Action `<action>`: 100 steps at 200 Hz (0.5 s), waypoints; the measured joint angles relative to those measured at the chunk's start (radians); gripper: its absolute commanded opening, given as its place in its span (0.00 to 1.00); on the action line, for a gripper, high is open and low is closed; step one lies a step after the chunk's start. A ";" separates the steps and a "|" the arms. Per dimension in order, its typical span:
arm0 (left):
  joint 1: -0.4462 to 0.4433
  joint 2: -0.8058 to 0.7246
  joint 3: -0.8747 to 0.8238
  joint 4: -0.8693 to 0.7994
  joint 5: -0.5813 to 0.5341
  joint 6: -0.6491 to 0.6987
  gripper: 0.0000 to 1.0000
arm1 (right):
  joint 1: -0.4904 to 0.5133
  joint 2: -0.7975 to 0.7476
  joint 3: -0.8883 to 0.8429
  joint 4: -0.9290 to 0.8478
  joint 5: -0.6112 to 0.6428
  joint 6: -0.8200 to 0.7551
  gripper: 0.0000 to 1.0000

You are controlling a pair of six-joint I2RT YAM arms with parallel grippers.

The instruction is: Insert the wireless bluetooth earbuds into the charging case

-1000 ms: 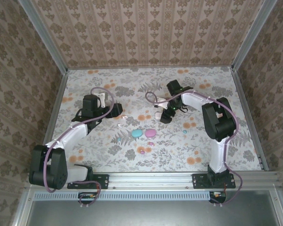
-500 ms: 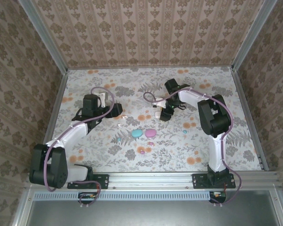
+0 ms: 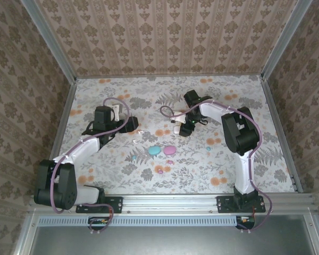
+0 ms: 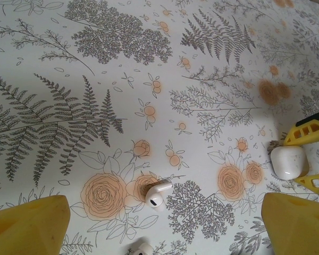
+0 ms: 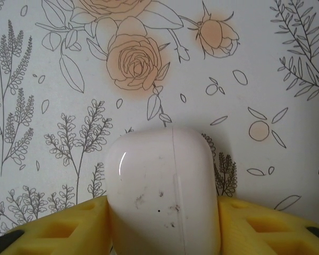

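Right tool (image 5: 165, 226): the white charging case (image 5: 164, 186) is being gripped, yellow pads (image 5: 58, 228) touching both its sides.
Left tool (image 4: 162, 223): is being held wide open above the table (image 4: 69, 64), gripping nothing.
Case place: mid-table, toward the far side, right of the earbuds.
Earbud (image 4: 158, 192): is lying under the left tool, with a second earbud (image 4: 141, 247) just nearer.
Earbud axis: stem is pointing far-right, head near-left, in the left wrist view.
Case axis: lid seam is running straight away from the right tool, and the lid looks shut.
Step advice: the grip should be kept square and clear of the seam, so the lid can be opened.

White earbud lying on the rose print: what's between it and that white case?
Nothing sits there. In the left wrist view, the stretch between the earbud and the white case is bare flowered tablecloth.
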State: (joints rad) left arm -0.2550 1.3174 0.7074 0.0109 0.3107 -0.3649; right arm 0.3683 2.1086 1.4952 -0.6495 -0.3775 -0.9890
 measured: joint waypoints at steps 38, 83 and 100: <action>0.000 0.000 0.000 0.000 0.000 0.000 0.93 | 0.004 -0.002 -0.006 0.027 0.000 0.029 0.41; 0.000 0.000 0.001 -0.008 0.013 -0.021 0.88 | 0.008 -0.068 -0.102 0.101 -0.005 0.081 0.40; 0.000 0.000 0.006 -0.008 0.053 -0.042 0.85 | 0.016 -0.136 -0.159 0.131 -0.005 0.103 0.41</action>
State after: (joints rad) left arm -0.2550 1.3174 0.7132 0.0032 0.3634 -0.4068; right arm 0.3840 1.9724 1.3361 -0.5186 -0.3828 -0.8856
